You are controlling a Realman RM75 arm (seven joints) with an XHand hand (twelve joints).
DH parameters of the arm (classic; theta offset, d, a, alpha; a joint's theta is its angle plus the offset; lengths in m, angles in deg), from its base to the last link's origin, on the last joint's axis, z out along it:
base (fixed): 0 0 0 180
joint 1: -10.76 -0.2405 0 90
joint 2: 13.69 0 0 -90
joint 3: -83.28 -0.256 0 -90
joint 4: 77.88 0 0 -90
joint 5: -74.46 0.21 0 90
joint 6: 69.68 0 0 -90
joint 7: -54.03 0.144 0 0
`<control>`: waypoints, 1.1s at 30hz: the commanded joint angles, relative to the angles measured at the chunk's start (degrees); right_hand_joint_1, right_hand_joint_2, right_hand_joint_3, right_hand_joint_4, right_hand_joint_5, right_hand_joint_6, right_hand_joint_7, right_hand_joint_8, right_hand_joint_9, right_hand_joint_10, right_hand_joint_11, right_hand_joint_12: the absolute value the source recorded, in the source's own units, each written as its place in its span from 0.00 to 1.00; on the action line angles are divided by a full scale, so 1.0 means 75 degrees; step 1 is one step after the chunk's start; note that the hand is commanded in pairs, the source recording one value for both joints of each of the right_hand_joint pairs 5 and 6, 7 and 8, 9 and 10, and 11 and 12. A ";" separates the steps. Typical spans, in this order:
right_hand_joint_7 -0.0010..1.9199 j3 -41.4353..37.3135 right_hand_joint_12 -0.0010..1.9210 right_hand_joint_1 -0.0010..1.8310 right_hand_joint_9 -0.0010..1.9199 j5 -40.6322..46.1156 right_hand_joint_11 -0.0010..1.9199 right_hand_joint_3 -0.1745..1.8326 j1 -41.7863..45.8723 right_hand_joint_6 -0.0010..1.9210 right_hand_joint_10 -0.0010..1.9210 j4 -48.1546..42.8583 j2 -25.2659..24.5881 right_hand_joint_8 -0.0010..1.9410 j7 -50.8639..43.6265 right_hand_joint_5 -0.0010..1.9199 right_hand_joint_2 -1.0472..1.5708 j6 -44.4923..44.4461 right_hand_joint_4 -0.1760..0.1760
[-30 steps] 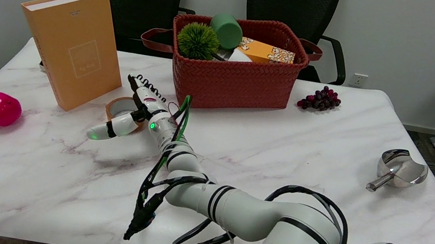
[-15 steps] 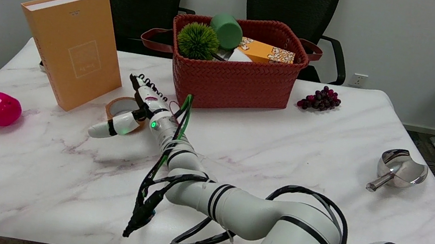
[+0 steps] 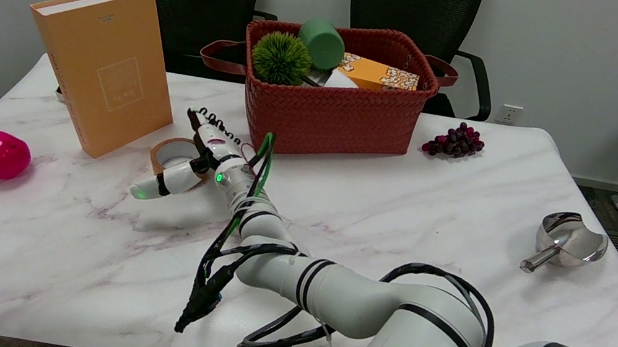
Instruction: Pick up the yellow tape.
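Since the earlier frames the right hand (image 3: 193, 159) is sitting a touch farther right and its thumb is lying a little nearer the roll, while everything on the table is staying where it was. The hand is hanging low just right of the yellow tape (image 3: 169, 152), which is lying flat on the marble table (image 3: 378, 210) toward the far-left part, just in front of the near corner of the orange book (image 3: 102, 63) and left of the red woven basket (image 3: 332, 108). The fingers (image 3: 206, 118) are stretching straight out toward the far edge past the roll's right side, and the thumb is spreading out toward the left across the roll's near rim; they are standing apart, holding nothing, though whether the thumb is touching the tape cannot be told. The book is standing upright near the far-left corner. The basket is sitting at the middle of the far edge, holding a spiky green ball (image 3: 281, 58), a green cup (image 3: 321, 43) and a yellow box (image 3: 377, 74). A bunch of dark grapes (image 3: 456, 140) is lying right of the basket, a pink ball (image 3: 0, 154) is resting by the left edge, and a shiny metal scoop (image 3: 566, 240) is lying near the right edge.
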 commanded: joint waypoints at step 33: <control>0.21 -0.0290 0.26 0.60 0.10 -0.0009 0.26 0.28 -0.0043 0.03 0.10 0.0067 -0.0022 0.21 -0.0852 0.03 0.53 0.0024 0.50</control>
